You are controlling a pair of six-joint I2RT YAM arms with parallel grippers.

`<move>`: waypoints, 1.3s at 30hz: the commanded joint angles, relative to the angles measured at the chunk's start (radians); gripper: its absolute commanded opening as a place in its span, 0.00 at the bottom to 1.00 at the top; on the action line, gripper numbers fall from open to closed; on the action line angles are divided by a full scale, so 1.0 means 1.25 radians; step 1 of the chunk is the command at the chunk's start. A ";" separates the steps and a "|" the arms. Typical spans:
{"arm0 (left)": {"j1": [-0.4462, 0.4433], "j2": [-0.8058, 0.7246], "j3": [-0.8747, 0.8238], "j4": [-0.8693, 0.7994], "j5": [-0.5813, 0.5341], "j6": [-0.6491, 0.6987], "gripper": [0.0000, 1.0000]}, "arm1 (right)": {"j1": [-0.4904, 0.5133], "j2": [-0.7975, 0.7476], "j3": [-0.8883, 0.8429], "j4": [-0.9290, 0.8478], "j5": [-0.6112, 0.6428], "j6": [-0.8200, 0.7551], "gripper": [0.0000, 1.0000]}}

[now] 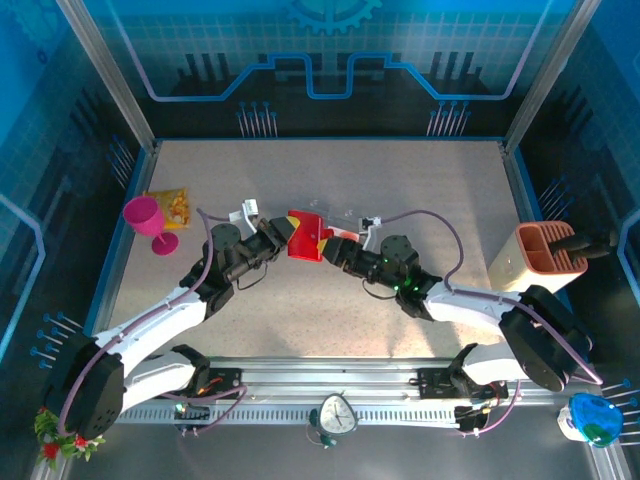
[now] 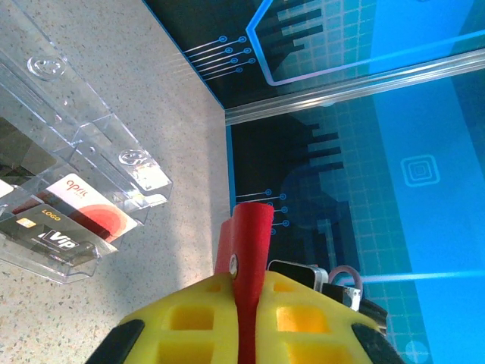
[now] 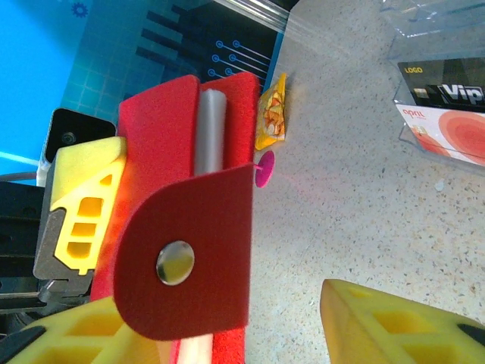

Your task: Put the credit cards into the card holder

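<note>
The card holder [image 1: 303, 236], a red wallet, hangs above the middle of the table, with my left gripper [image 1: 284, 233] shut on its edge. In the left wrist view the yellow fingers [image 2: 189, 318] pinch the red edge [image 2: 248, 243]. My right gripper [image 1: 335, 248] is open at the wallet's other side. In the right wrist view the snap flap [image 3: 189, 258] lies by one finger [image 3: 76, 334], and the other finger [image 3: 402, 326] stands well apart. Two credit cards sit in a clear plastic sleeve, one black [image 2: 47, 236] [image 3: 447, 92] and one white with a red mark [image 2: 89, 206] [image 3: 447, 130].
The clear sleeves [image 1: 345, 214] lie just behind the grippers. A pink goblet [image 1: 148, 222] and a yellow-orange packet [image 1: 170, 205] stand at the left. An orange-brown two-slot rack [image 1: 545, 255] is at the right edge. Blue walls close the table's back and sides.
</note>
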 commanded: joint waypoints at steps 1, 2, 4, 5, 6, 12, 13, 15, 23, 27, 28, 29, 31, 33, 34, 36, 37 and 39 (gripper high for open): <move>-0.006 0.001 -0.002 0.054 -0.010 -0.007 0.00 | -0.010 -0.022 -0.028 0.059 0.025 0.015 0.54; -0.006 0.001 -0.003 0.054 -0.009 -0.006 0.00 | -0.012 -0.026 -0.036 0.061 0.029 0.017 0.54; -0.006 0.001 -0.004 0.055 -0.010 -0.007 0.00 | -0.014 -0.030 -0.043 0.062 0.031 0.020 0.54; -0.006 0.001 -0.005 0.056 -0.009 -0.008 0.00 | -0.014 -0.028 -0.043 0.064 0.030 0.020 0.54; -0.006 0.001 -0.005 0.056 -0.009 -0.008 0.00 | -0.014 -0.026 -0.044 0.066 0.029 0.021 0.53; -0.007 0.001 -0.004 0.056 -0.006 -0.009 0.00 | -0.014 0.000 -0.046 0.120 0.013 0.042 0.53; -0.008 0.000 -0.005 0.056 -0.006 -0.009 0.00 | -0.014 0.004 -0.046 0.132 0.008 0.046 0.52; -0.008 0.000 -0.006 0.055 -0.006 -0.010 0.00 | -0.014 0.013 -0.047 0.152 0.003 0.055 0.52; -0.013 -0.002 -0.010 0.060 -0.008 -0.012 0.00 | -0.013 0.056 -0.037 0.213 -0.021 0.082 0.49; -0.014 -0.001 -0.011 0.061 -0.010 -0.012 0.00 | -0.012 0.085 -0.034 0.263 -0.035 0.099 0.48; -0.014 -0.002 -0.011 0.061 -0.010 -0.012 0.00 | -0.012 0.094 -0.034 0.277 -0.040 0.104 0.47; -0.014 -0.001 -0.011 0.062 -0.010 -0.012 0.00 | -0.012 0.101 -0.033 0.291 -0.044 0.109 0.47; -0.015 -0.002 -0.013 0.062 -0.010 -0.012 0.00 | -0.012 0.114 -0.030 0.314 -0.055 0.116 0.47; -0.016 -0.002 -0.014 0.061 -0.010 -0.011 0.00 | -0.011 0.127 -0.029 0.337 -0.064 0.124 0.48; -0.016 -0.002 -0.016 0.061 -0.010 -0.011 0.00 | -0.011 0.134 -0.029 0.348 -0.068 0.128 0.48; -0.015 -0.001 -0.018 0.064 -0.011 -0.011 0.00 | -0.011 0.149 -0.028 0.376 -0.075 0.137 0.48; -0.016 -0.002 -0.020 0.065 -0.011 -0.011 0.00 | -0.011 0.158 -0.027 0.392 -0.079 0.142 0.48; -0.016 -0.001 -0.022 0.065 -0.012 -0.011 0.00 | -0.011 0.173 -0.024 0.424 -0.088 0.153 0.48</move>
